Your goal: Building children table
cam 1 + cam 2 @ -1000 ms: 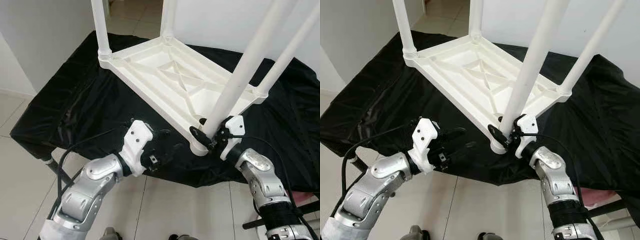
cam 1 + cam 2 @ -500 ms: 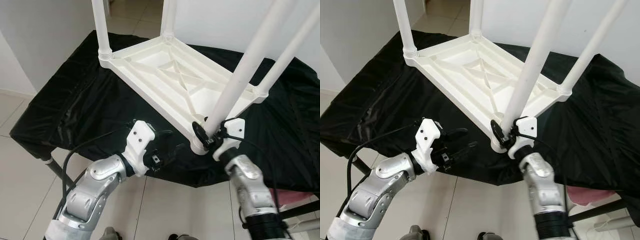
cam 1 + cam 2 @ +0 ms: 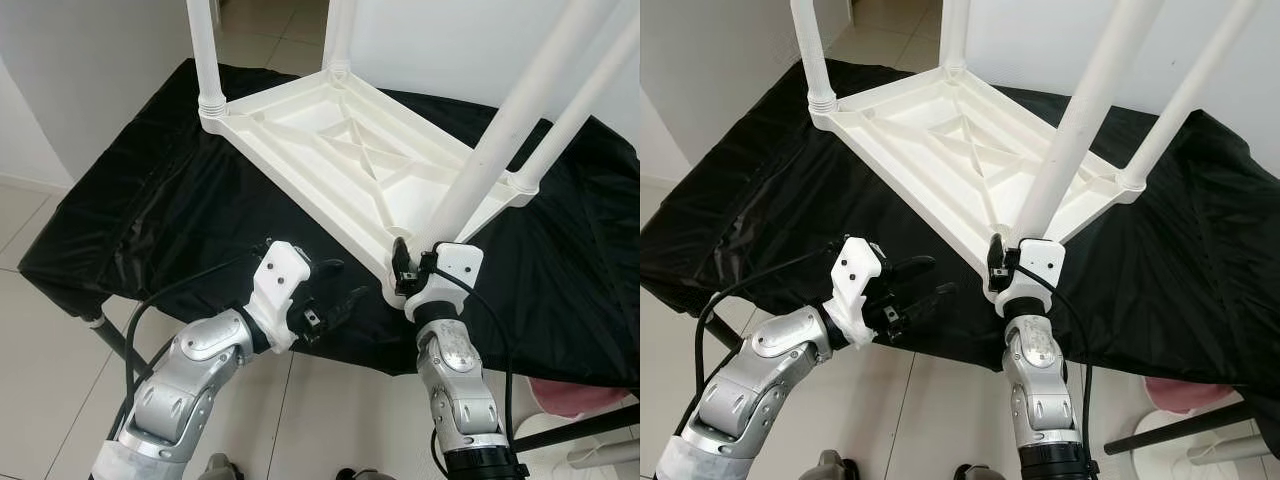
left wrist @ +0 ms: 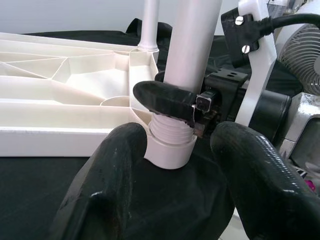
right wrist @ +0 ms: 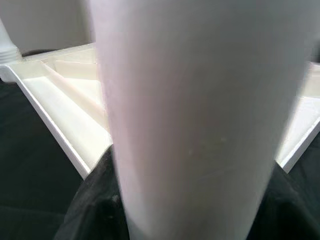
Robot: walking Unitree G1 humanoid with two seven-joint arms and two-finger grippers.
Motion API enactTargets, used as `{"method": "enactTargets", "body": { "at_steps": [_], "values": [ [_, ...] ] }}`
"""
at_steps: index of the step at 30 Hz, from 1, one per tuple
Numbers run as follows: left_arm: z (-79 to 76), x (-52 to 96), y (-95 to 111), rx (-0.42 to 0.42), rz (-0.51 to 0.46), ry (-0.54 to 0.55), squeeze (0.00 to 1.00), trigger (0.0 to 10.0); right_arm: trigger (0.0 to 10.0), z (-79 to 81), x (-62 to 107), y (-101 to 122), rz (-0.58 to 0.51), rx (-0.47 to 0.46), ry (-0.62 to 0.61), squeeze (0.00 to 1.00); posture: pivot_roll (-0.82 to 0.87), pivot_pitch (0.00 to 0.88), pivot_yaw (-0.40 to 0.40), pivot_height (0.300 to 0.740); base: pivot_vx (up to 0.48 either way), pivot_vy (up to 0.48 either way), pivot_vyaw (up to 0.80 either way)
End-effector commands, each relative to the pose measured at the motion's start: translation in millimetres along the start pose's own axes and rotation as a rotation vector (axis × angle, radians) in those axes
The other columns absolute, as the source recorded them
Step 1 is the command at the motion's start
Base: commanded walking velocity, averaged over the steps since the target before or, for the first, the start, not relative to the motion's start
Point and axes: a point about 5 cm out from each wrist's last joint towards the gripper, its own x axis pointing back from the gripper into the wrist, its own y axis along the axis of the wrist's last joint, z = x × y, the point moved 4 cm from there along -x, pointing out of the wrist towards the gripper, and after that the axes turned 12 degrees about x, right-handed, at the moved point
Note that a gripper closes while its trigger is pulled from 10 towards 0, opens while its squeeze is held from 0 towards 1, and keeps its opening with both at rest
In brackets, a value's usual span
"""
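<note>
With the white tabletop (image 3: pixel 330 150) lying upside down on the black cloth (image 3: pixel 150 200), the right gripper (image 3: pixel 408 272) clenched round the near leg (image 3: pixel 470 180) at its threaded socket should turn it squarely, probably, while the left gripper (image 3: pixel 335 295) waits nearby, fingers spread.

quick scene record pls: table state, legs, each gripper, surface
table: white plastic tabletop lying upside down
legs: four white legs standing up from its corners
right gripper: shut on near leg, just above its threaded socket
left gripper: open, over the cloth, beside the near corner, apart from the leg
surface: black cloth
</note>
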Motion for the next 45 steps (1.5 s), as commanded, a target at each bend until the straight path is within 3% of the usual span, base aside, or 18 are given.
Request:
{"method": "enactTargets", "body": {
  "at_steps": [1,9,10,11,12,18,28,29,30,31,44,45],
  "values": [
    [7.4,2.3,-1,0.003,-0.002,0.089,0.00,10.0,10.0,-4.4,0.7,9,-0.043,-0.076,0.001,1.00,0.04,0.086,-0.065,0.740,0.000,0.000,0.00],
    [11.0,3.6,-3,-0.004,0.017,0.096,0.00,10.0,10.0,-7.6,5.1,15,-0.085,-0.045,0.124,1.00,0.03,0.084,-0.065,0.740,0.000,0.000,0.00],
    [10.9,3.4,-3,-0.006,0.020,0.095,0.00,10.0,10.0,-9.0,6.7,14,-0.087,-0.023,0.154,0.75,0.03,0.083,-0.066,0.740,0.000,0.000,0.00],
    [10.9,3.4,-3,-0.006,0.020,0.095,0.00,10.0,10.0,-9.0,6.7,14,-0.087,-0.023,0.154,0.75,0.03,0.083,-0.066,0.740,0.000,0.000,0.00],
    [11.1,3.4,-3,-0.005,0.022,0.096,0.00,10.0,10.0,-10.1,8.1,14,-0.089,-0.001,0.180,0.00,0.03,0.083,-0.066,0.740,0.000,0.000,0.00],
    [14.7,4.5,-8,0.008,0.055,0.108,0.00,10.0,10.0,-14.7,9.2,8,-0.097,0.097,0.426,0.00,0.02,0.083,-0.066,0.740,0.000,0.000,0.00],
    [13.6,2.1,-7,0.002,0.055,0.095,0.00,10.0,10.0,-18.7,0.5,3,-0.092,0.173,0.541,0.00,0.02,0.081,-0.061,0.740,0.000,0.000,0.00],
    [13.8,1.4,-7,-0.003,0.057,0.094,0.00,10.0,9.1,-19.1,-2.7,-1,-0.079,0.181,0.565,0.00,0.02,0.081,-0.062,0.740,0.000,0.000,0.00],
    [13.8,1.4,-7,-0.003,0.057,0.094,0.00,10.0,9.1,-19.1,-2.7,-1,-0.079,0.181,0.565,0.00,0.02,0.081,-0.062,0.740,0.000,0.000,0.00],
    [13.1,0.7,-7,-0.003,0.056,0.091,0.00,10.0,0.0,-18.7,-5.9,-7,-0.064,0.181,0.581,0.00,0.02,0.081,-0.062,0.740,0.000,0.000,0.00],
    [13.1,-2.0,-5,-0.003,0.045,0.091,0.00,10.0,0.0,-14.1,-11.6,-15,-0.046,0.160,0.652,0.00,0.03,0.091,-0.070,0.740,0.000,0.000,0.00],
    [13.2,-2.0,-5,-0.003,0.044,0.092,0.00,10.0,6.1,-14.6,-12.7,-14,-0.051,0.156,0.651,0.00,0.03,0.096,-0.073,0.740,0.000,0.000,0.00]
  ]
}}
